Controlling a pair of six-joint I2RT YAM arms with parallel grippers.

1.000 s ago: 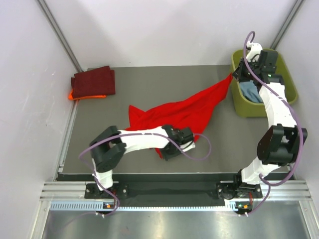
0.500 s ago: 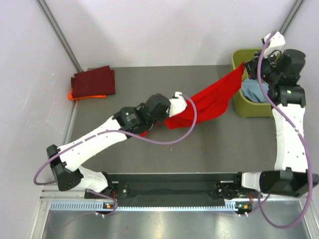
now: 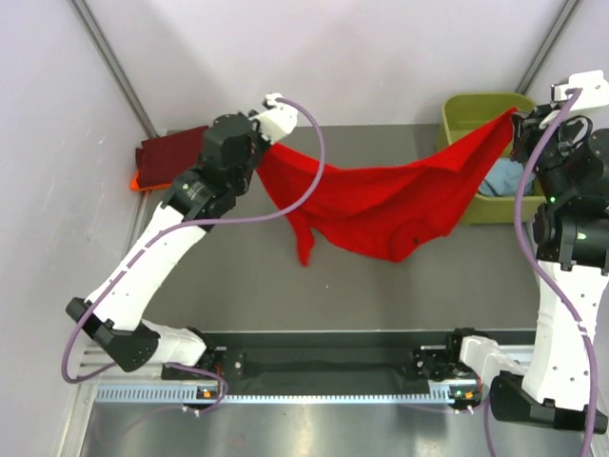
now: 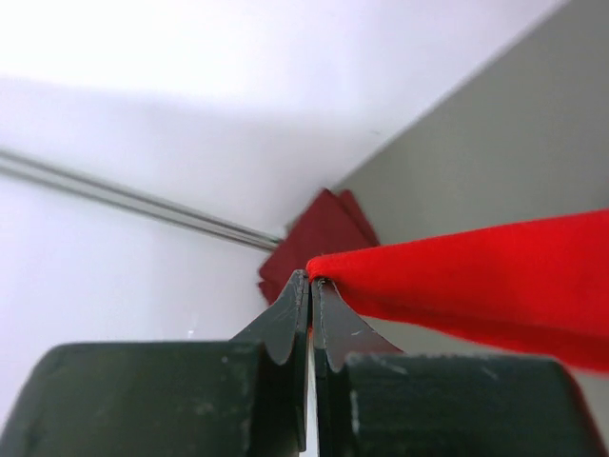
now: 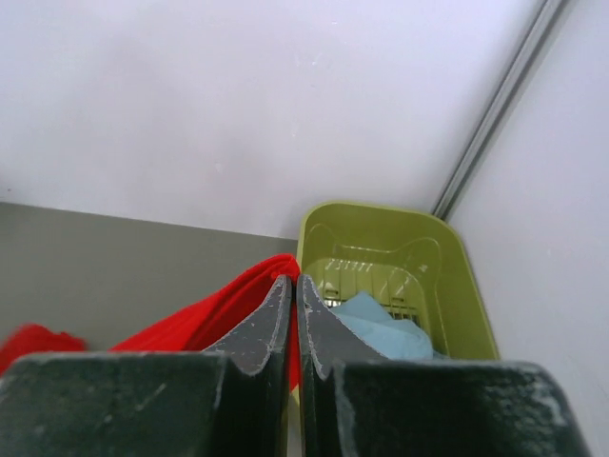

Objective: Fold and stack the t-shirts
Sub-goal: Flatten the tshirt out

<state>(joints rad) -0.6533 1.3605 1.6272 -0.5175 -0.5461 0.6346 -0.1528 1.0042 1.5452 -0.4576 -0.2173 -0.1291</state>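
Left claw (image 4: 311, 278): clamped tight on one corner of the red t-shirt (image 3: 381, 205).
Right claw (image 5: 295, 279): pinched shut on the opposite corner, above the olive tub (image 3: 473, 103).
Shirt: we hold it stretched in the air over the table (image 3: 238, 286), likely to spread it for folding.
Stack: maroon t-shirt (image 3: 176, 152) lies folded at far left.

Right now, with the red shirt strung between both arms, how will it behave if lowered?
Probably very floppy: the red t-shirt sags between the left pincer and right pincer. Likely light, since two corner pinches carry it. Its dangling flap may bunch on landing.
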